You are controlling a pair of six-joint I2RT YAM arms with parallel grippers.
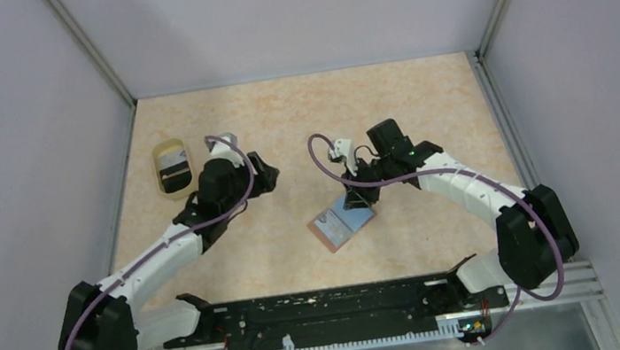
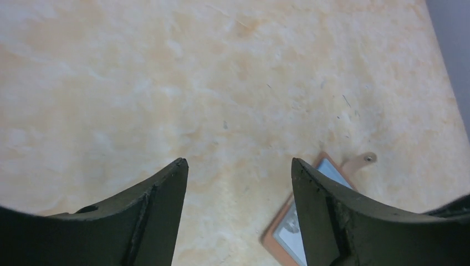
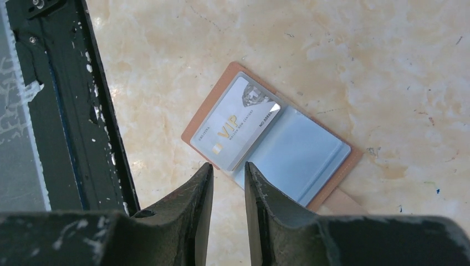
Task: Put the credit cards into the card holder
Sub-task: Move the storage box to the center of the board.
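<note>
Right claw [image 3: 228, 166] at open card holder [image 3: 302, 152] edge.

A robotics lab test cell: plain lilac panels [image 1: 296, 16] in aluminium framing [image 1: 92, 50] enclose a beige marbled table [image 1: 299, 114].

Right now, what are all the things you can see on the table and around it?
card holder: one, reddish-brown with light blue lining, lying open mid-table
credit cards: several, one silvery white, marked VIP, inside the open card holder, others in the tray
tray: one, yellowish, far left of the table, cards inside
table: one, beige marbled
left gripper: one, black, wide open, empty, over bare table
right gripper: one, black, jaws slightly apart, empty, above the card holder
</note>
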